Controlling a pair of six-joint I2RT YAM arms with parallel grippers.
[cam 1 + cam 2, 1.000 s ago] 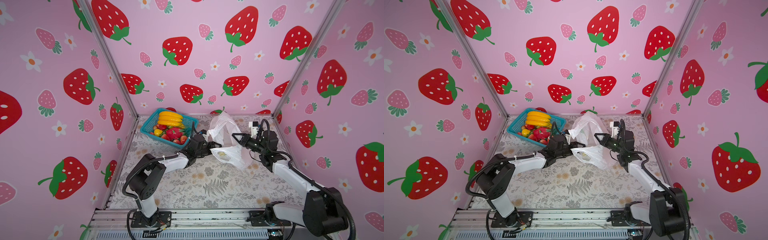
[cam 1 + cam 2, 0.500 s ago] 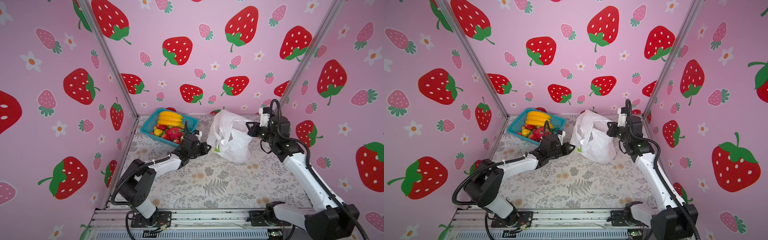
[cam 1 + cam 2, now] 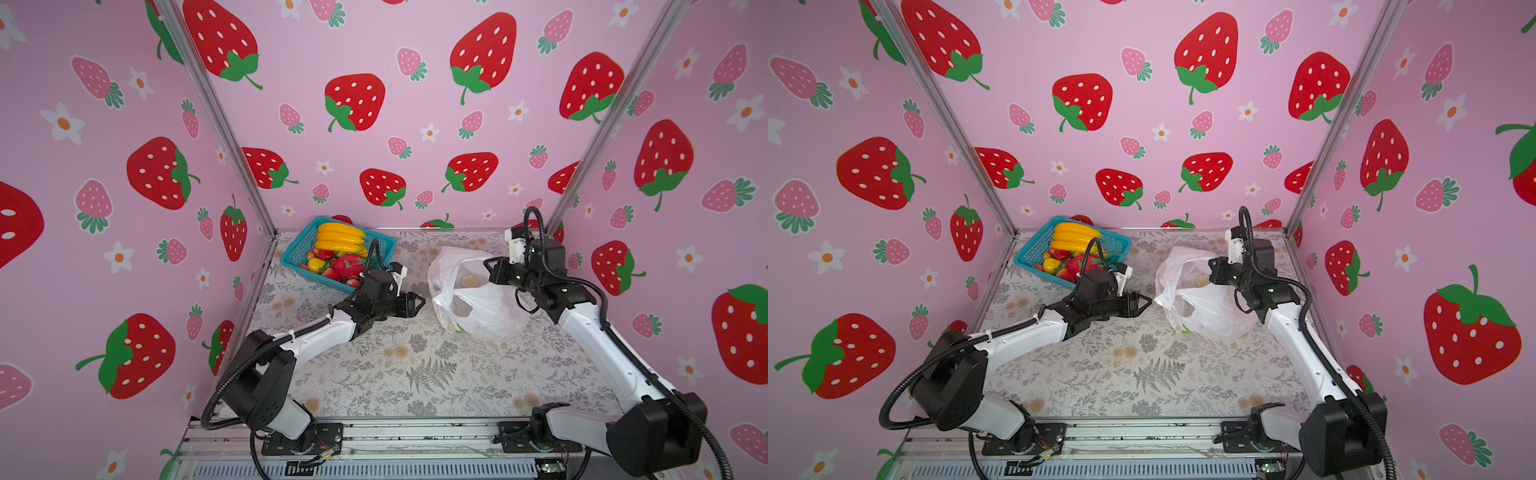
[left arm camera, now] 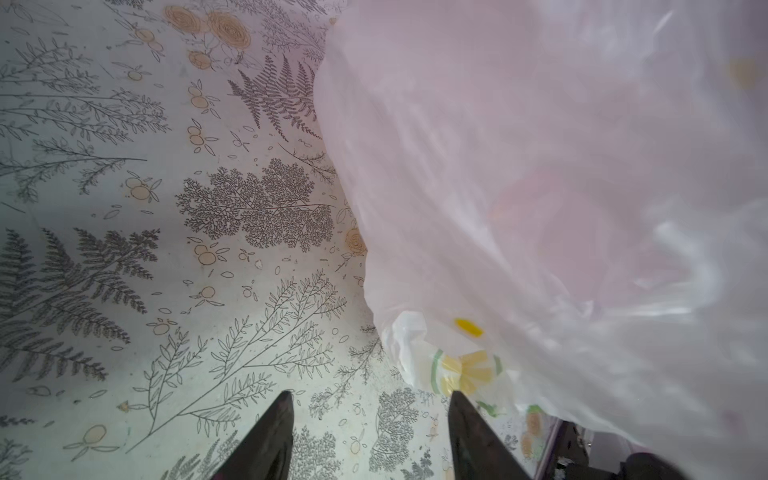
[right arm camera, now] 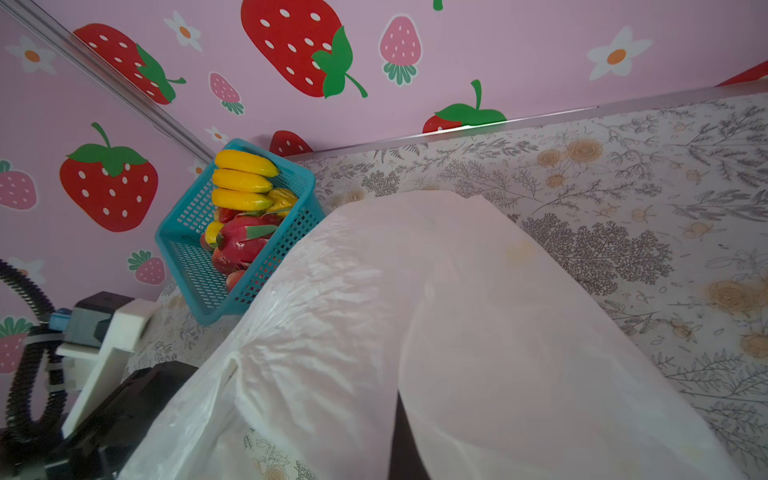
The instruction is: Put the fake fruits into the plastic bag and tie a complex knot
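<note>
**Bag Released by Left Gripper, Held Up by Right**

Since a second earlier, the plastic bag (image 3: 469,291) has been drawn away from the middle of the tabletop (image 3: 415,374) toward the right wall and its top has sunk lower, and the left gripper (image 3: 417,302) has been let go of it and pulled back.

Across the floral tabletop, the largest task item is the plastic bag, seen standing puffed and translucent on the right half in both top views, with only printed lemon slices showing through it. Its upper edge is pinched by the right gripper (image 3: 1213,272), whose jaws are pressed together on the film. Behind the left arm, the teal basket (image 3: 299,257) is found at the back left corner, and the fake fruits (image 3: 338,253) are all seen inside it; none can be made out in the bag.

The left gripper is seen spread and empty, just beside the bag without touching it.

The bag-opening step is judged to be in hand. For the next move, the mouth would need to be held wide while a fruit is fetched from the basket.
</note>
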